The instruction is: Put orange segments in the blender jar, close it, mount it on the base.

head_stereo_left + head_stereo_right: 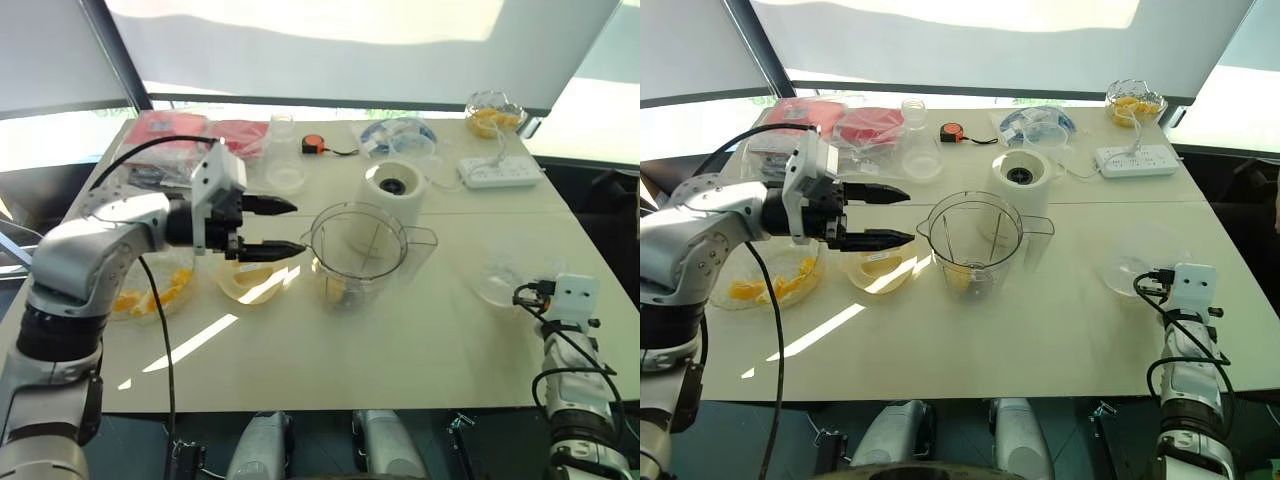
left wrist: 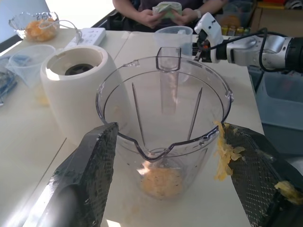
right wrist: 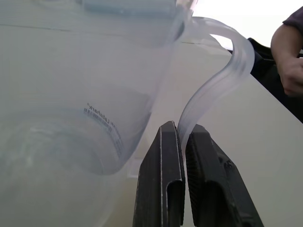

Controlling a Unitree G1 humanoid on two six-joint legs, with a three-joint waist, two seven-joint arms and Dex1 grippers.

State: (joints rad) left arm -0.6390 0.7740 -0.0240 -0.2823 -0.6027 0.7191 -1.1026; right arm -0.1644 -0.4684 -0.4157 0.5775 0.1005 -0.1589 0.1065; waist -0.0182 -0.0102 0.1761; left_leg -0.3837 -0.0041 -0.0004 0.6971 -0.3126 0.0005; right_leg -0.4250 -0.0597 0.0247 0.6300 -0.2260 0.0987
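**A:** Start nearest us. What is the right claw doing?

**B:** It is closed right down on the thin handle of the clear cup, close to the table's front right edge. The hold is a pinch on the handle, not the body, probably so the cup can be lifted or tipped.

**A:** And the left claw?

**B:** It is spread wide and holding nothing. It points sideways at the rim of the blender jar, just beside the spout, and pulp is stuck to one finger. I'd say it is placed for dropping fruit in. Below its arm is a glass bowl with more orange segments in it.

**A:** Where does the jar stand?

**B:** Upright and lidless at the middle of the table. Some orange segments lie at its bottom. The base is just behind it with its dark socket facing up, so the jar is not mounted yet.

**A:** What lies beyond that?

**B:** There is a tape measure, a white power strip and a second bowl of fruit in the far right corner.

**A:** What about the surface and the room?

**B:** The table is pale and smooth, with streaks of sunlight across it. White blinds hang over the windows behind it. A person sits at one side with something in their hands.
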